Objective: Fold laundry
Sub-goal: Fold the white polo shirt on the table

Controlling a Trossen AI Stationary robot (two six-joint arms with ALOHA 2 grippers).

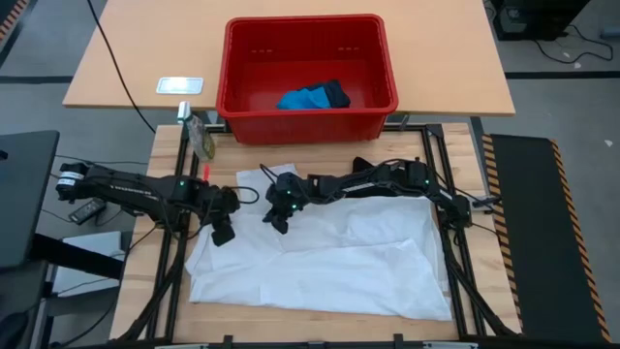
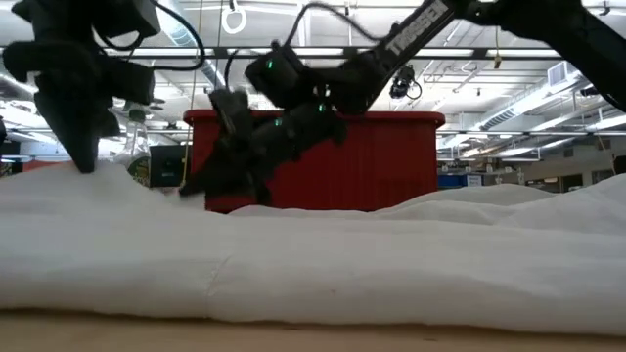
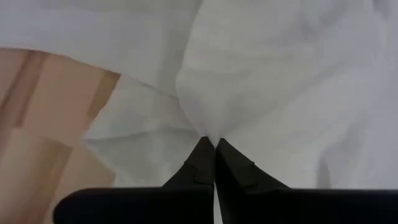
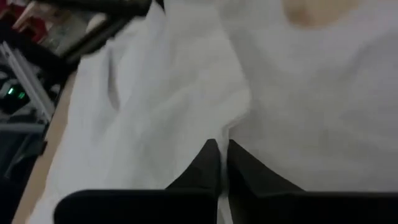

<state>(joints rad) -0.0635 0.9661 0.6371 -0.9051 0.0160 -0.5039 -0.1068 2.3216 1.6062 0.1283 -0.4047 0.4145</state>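
Note:
The white garment (image 1: 329,257) lies spread over the table's near half, rumpled. My left gripper (image 1: 225,233) stands at the garment's left edge, pointing steeply down, shut on the cloth. My right gripper (image 1: 279,219) reaches in from the right, low over the garment's far left part, shut on a fold of it. A bright blue piece (image 1: 303,98) and a dark piece (image 1: 335,92) lie inside the red basket (image 1: 237,68) beyond the table's far edge. My left gripper pinches a small peak of the white cloth (image 3: 210,132) between its two fingertips (image 3: 200,157), from above. The cloth around it is gathered up toward the tips, and the rest lies on the table; one layer or several, I cannot tell. My right gripper has a raised fold of the white cloth (image 4: 235,127) at its fingertips (image 4: 210,155), coming in slanting downward from the table's right. The fingers stand almost together on it. The garment stays on the table.
The red basket stands on a second wooden table behind. A white flat device (image 1: 180,85) lies left of it, and a clear bottle with a greenish label stands at the work table's far left corner. Black frame rails (image 1: 438,170) run along the table's sides.

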